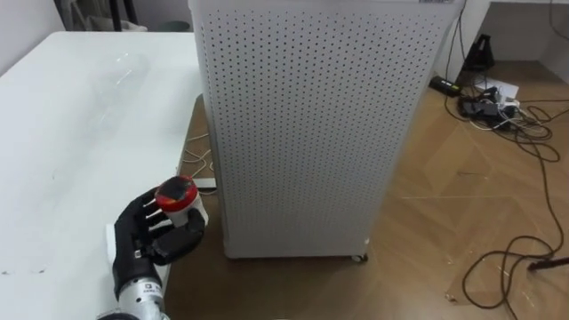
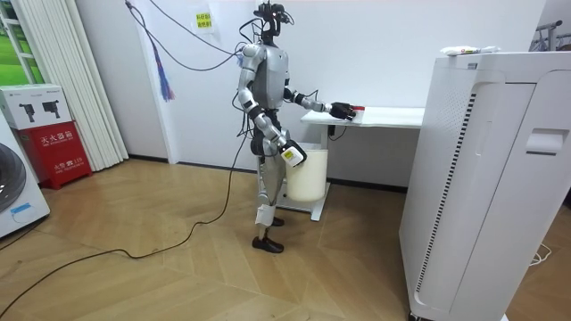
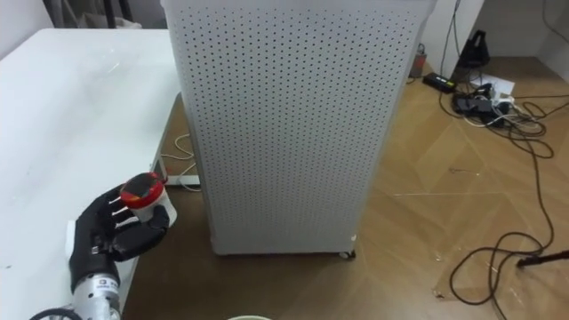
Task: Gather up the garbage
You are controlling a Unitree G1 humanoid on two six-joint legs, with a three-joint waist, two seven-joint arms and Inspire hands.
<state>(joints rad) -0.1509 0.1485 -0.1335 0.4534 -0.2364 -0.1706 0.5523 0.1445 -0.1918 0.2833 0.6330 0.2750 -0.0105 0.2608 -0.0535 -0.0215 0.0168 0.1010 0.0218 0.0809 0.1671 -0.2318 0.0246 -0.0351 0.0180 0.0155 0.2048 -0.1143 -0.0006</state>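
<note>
Head eyes looking down, close on table point(image 1: 71, 133); room camera well back, side-on, sharing it

We see white table point(image 1: 62, 133) at left, its right edge just beside tall perforated white unit point(image 1: 311, 133) on wood floor point(image 1: 444, 231). Tangled black cables point(image 1: 524, 124) lie near far wall, another cable point(image 1: 511, 258) at floor's right edge. In room view we spot white bin point(image 2: 306, 174) in our right hand, red box point(image 2: 52, 134) at room view's left.
</note>
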